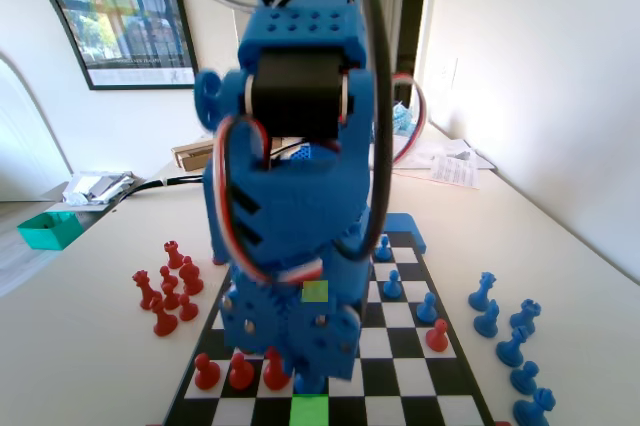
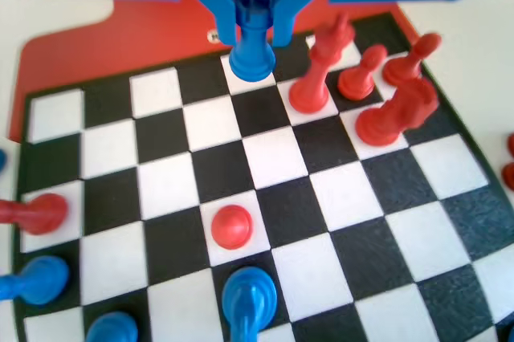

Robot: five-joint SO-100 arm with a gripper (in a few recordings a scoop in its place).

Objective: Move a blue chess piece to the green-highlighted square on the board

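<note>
Fixed view: green-highlighted square [image 1: 310, 411] sits in the nearest row of the board [image 1: 440, 386], about mid-width, bare on top. Just behind it the blue arm's hand [image 1: 308, 371] is down low at the board. The hand is grasping a blue rook [image 2: 252, 57]. In the wrist view the jaws are tight on either side of its neck, under the notched top. It stands upright, base on or just over a white square in the last row by the board's rim. Cannot tell if the base touches down, or if that square is the green one or its neighbour.

Three red pawns [image 1: 240, 372] stand in a row just left of the hand in the fixed view. In the wrist view they are red pieces close on the rook's right. A single red pawn [image 1: 437, 336] stands toward the board's right edge.

Farther up, a yellow-lime square [image 1: 315, 291] shows mid-board, partly against the arm. Blue pawns [image 1: 393, 286] run in a diagonal line along the right side toward the far end.

On the desk [image 1: 560, 246], a blue pieces cluster [image 1: 487, 318] stands off the board's right edge. A red pieces cluster [image 1: 165, 291] stands off its left edge.
</note>
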